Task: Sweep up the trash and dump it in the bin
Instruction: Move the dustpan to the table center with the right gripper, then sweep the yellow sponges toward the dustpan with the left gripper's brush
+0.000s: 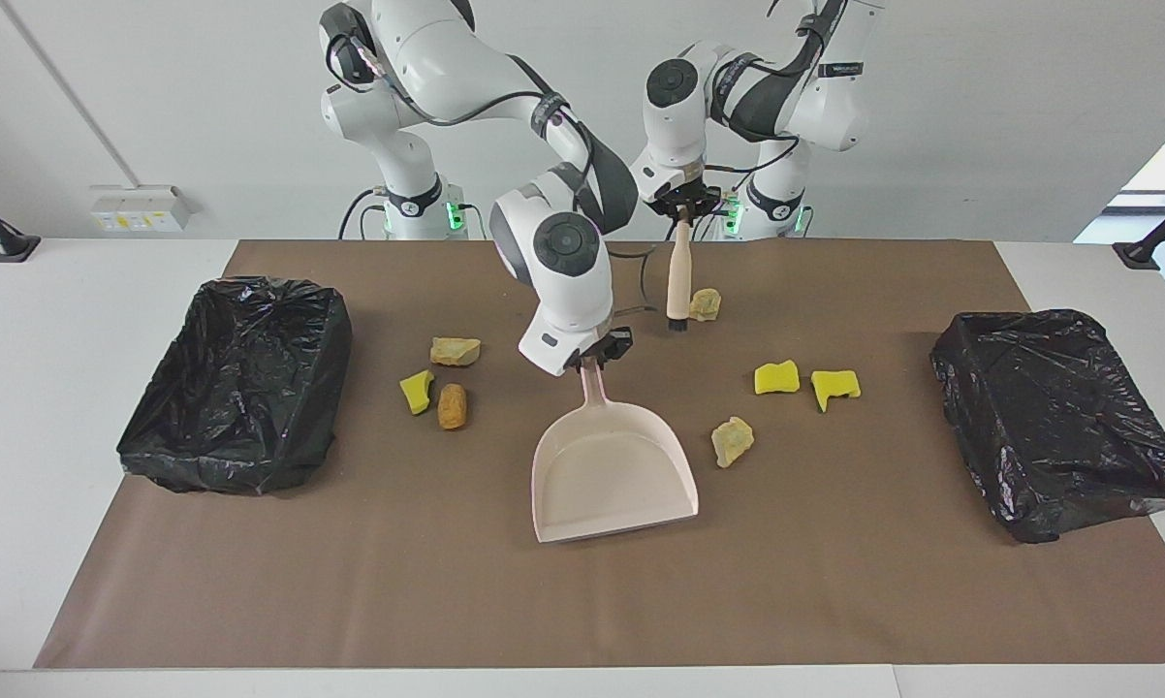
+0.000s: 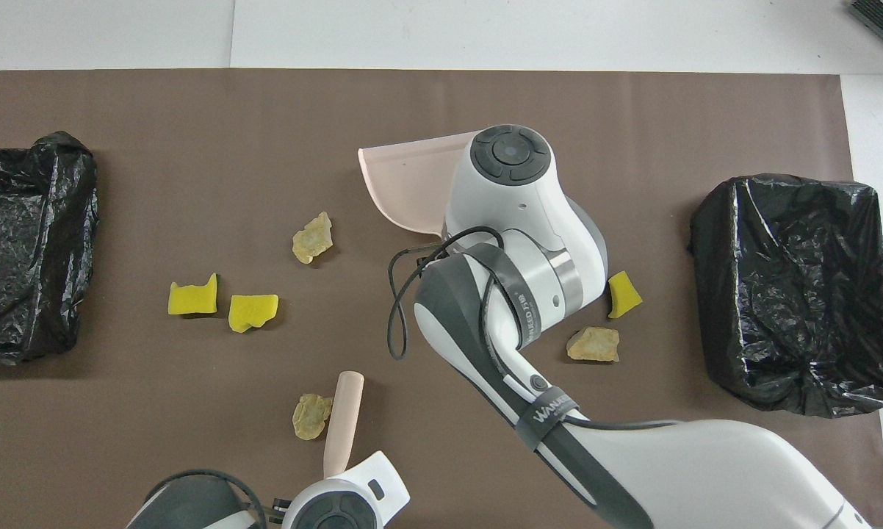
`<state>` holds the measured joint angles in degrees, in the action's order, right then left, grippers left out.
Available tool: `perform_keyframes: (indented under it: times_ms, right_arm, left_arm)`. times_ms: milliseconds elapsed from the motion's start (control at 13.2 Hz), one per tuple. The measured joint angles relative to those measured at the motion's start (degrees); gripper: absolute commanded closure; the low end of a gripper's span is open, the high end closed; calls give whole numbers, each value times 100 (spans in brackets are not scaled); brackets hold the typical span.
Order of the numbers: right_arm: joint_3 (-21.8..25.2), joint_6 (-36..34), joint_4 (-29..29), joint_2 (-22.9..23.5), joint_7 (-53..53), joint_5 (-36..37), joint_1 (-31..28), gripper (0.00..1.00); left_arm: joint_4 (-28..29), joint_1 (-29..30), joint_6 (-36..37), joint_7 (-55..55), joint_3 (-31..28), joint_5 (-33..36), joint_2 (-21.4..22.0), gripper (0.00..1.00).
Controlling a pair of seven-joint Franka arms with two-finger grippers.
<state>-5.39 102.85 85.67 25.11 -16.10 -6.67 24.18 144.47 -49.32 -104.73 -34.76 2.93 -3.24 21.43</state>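
Wrapping the right arm point(image 2: 552, 323), a strap point(image 2: 553, 411) lettered "WANJEED".

Crinkled glossy black plastic film lines both bins point(image 1: 238, 383) point(image 1: 1057, 417), the brown mat point(image 1: 582, 601) looks like matt paper, the pink dustpan point(image 1: 613, 477) is smooth plastic, the yellow scraps point(image 1: 776, 377) spongy, and the brush point(image 1: 678, 276) handle perhaps pale wood.

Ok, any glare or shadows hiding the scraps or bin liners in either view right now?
Facing view: even light, soft short shadows; all seven scraps are plain, and the black bin liners show only faint sheen. Overhead view: liner folds glint a little; the right arm covers the orange chunk, no shadow does.
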Motion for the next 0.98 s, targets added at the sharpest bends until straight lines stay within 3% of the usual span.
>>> perform_keyframes:
  times_ms: [303,605,756,983]
  right_arm:
    - [8,-428,986,-1215,2123,180,-796,100]
    - [11,-668,1843,-1983,4594,745,-1112,100]
    - [2,-301,2411,-2173,5325,890,-1108,100]
    - [-35,300,3128,-2230,5550,995,-901,100]
  left_arm:
    - [464,95,-167,2,-95,-24,196,99]
    - [505,1269,-915,266,-169,-26,33,99]
    - [272,1826,-1203,691,-191,-26,-297,99]
    - [-673,2259,-925,881,-206,-26,-878,99]
